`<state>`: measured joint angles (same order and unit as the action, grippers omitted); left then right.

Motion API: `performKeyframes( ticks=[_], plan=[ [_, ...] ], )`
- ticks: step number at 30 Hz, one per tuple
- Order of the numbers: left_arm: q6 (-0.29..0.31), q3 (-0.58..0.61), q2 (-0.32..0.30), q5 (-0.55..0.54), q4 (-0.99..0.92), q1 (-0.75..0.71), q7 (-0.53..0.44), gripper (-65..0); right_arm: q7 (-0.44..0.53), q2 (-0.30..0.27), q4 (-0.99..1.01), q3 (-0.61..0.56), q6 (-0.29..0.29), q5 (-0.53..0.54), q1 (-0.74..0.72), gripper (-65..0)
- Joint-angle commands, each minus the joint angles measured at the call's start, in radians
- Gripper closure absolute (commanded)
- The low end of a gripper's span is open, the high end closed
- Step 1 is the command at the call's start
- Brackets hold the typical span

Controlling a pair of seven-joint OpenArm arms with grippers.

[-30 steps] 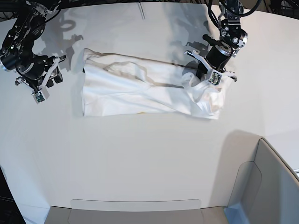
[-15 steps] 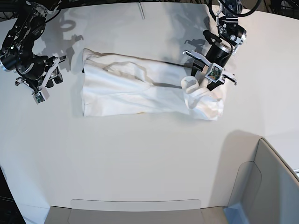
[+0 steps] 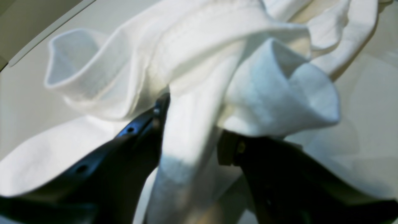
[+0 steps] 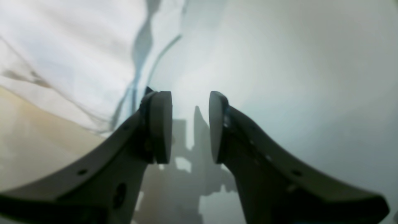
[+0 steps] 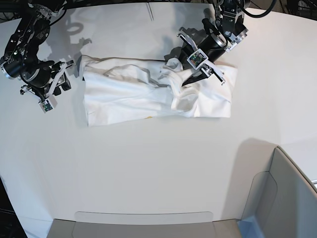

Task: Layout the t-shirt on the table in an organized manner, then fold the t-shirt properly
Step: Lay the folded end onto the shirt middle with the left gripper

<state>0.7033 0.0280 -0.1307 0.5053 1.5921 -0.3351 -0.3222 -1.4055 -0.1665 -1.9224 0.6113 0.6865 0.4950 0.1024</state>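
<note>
Moved since earlier: left gripper (image 5: 184, 79) now further toward frame centre in the base view, off the right end of the t-shirt (image 5: 124, 96); cloth dragged along, a raised ridge now near the middle of the garment; right end spread flatter than a second ago.
Left gripper grip: jaws partly apart in the left wrist view, a thick band of white cloth (image 3: 186, 133) running between the dark fingers (image 3: 136, 146); cloth bunched over both tips; pinched or merely draped, cannot tell.
Right gripper (image 4: 190, 124): jaws part open, nothing between the pads, only bare surface and own shadow behind; same spot at upper left of the base view (image 5: 49, 91), just off the shirt's left edge.
T-shirt look: plain white, soft, heavily creased; long band lying left to right across the upper middle of the base view; lower edge fairly straight; stitched hem and a curled, cupped fold visible close up in the left wrist view; no print legible.
T-shirt place: flat on the table (image 5: 148, 168), upper half of the base frame, between the two arms.
Surface: smooth white top, faint seam line at upper centre, hard arm shadows near both grippers.
Surroundings: grey-white bin (image 5: 282, 198) at lower right corner; pale flat panel (image 5: 143, 218) along the bottom edge; dark cables at the top corners.
</note>
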Motion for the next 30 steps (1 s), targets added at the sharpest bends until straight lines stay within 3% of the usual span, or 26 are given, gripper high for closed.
performKeyframes(
  ticks=[1,7,15,30],
  plan=[
    [-0.005,-0.015,-0.001,-0.017,0.017,0.006,-0.028,-23.1,0.009,-0.011,-0.015,-0.003,0.012,-0.023,-0.011,-20.6],
    [-0.005,-0.033,-0.001,-0.017,-0.042,0.057,0.016,-23.9,0.009,-0.009,-0.018,-0.034,0.012,-0.074,-0.014,-20.6],
    [-0.005,-0.041,0.065,-0.020,0.018,0.004,0.005,-34.0,0.009,-0.009,-0.021,-0.029,0.012,-0.075,-0.031,-20.6],
    [-0.005,-0.032,0.095,-0.026,0.118,-0.043,0.015,-38.3,0.009,-0.009,-0.021,-0.032,0.012,-0.077,-0.045,-20.6]
  ],
)
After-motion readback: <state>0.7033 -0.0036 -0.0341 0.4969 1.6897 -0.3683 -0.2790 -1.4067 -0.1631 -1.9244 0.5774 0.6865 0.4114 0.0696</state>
